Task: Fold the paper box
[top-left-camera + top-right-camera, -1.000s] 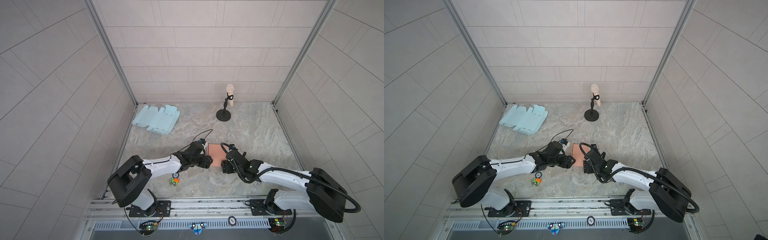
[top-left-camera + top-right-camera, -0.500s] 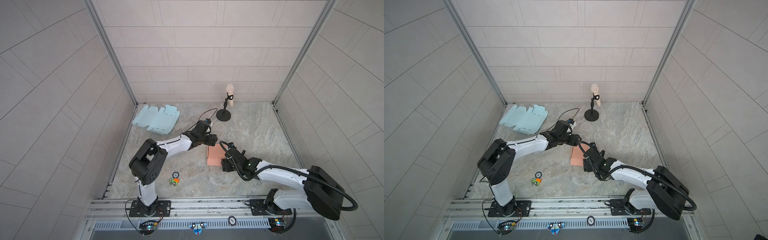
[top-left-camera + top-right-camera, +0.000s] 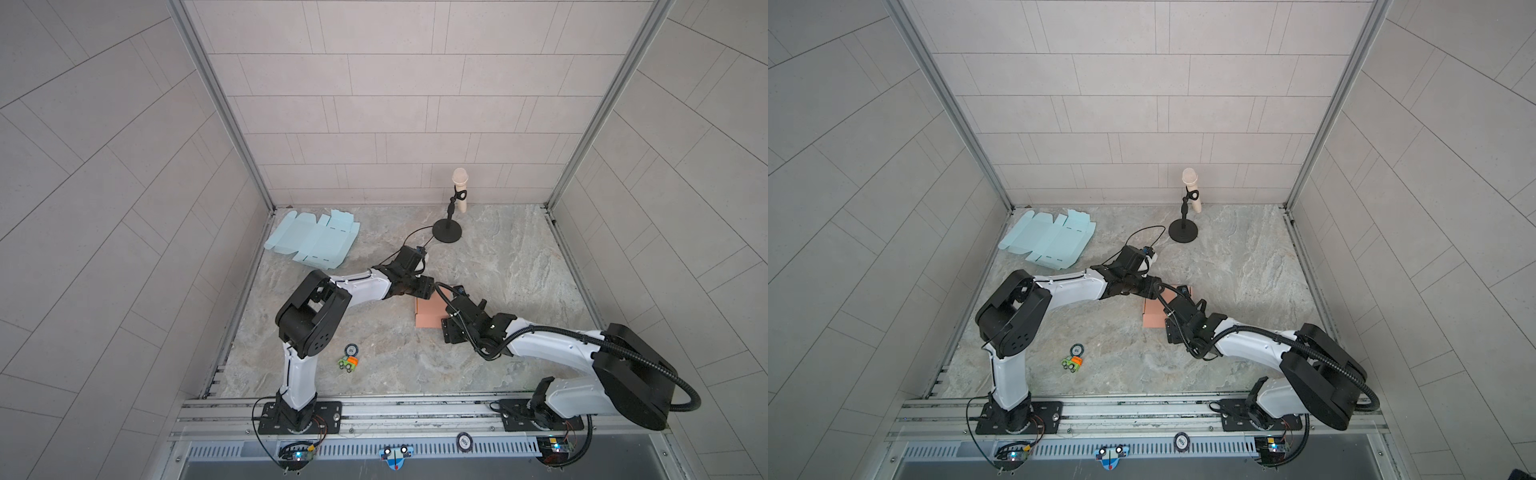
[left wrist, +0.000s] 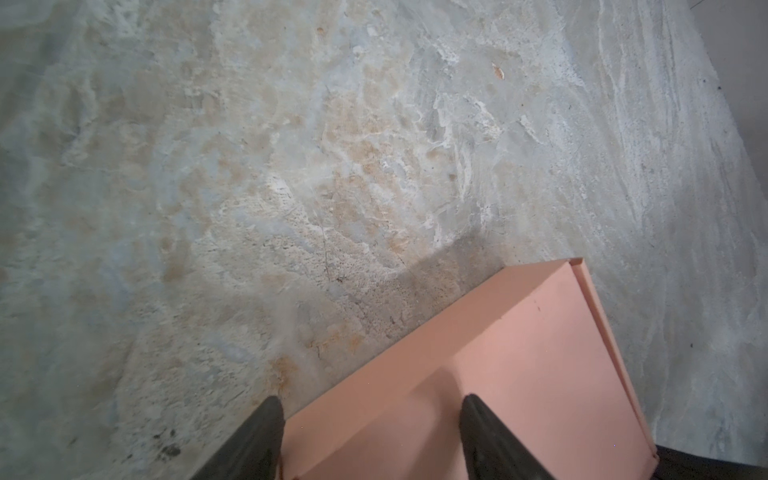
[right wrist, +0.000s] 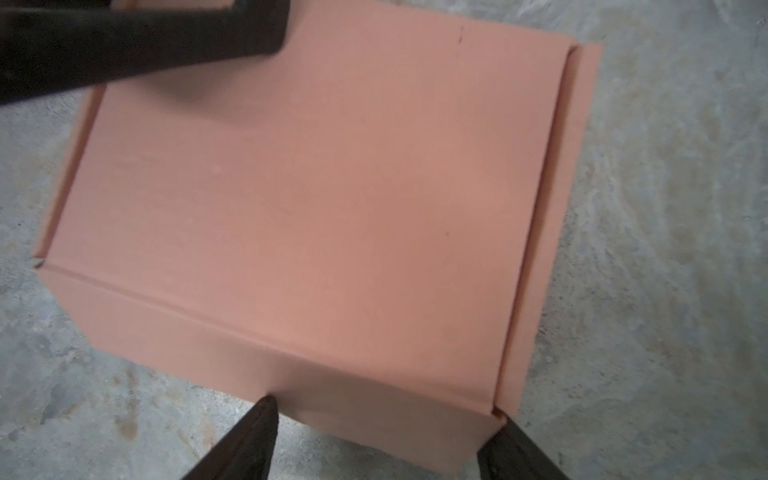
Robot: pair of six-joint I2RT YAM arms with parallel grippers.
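salmon-pink paper box (image 5: 316, 187), lid down
likely light, crushable card (springy flaps): pinch near and far walls gently; left gripper (image 4: 370, 398) and right gripper (image 5: 386, 409) both spread wide, empty

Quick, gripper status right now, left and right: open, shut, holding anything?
Left gripper: open, holding nothing, over a corner of the pink folded paper box.
Right gripper: open, holding nothing, fingertips at the box's side wall.

Box (image 3: 428, 316) centre; flat blanks (image 3: 311, 241) far left; mic stand (image 3: 447, 231) far behind box, slightly right; toy car (image 3: 348, 364) near left.
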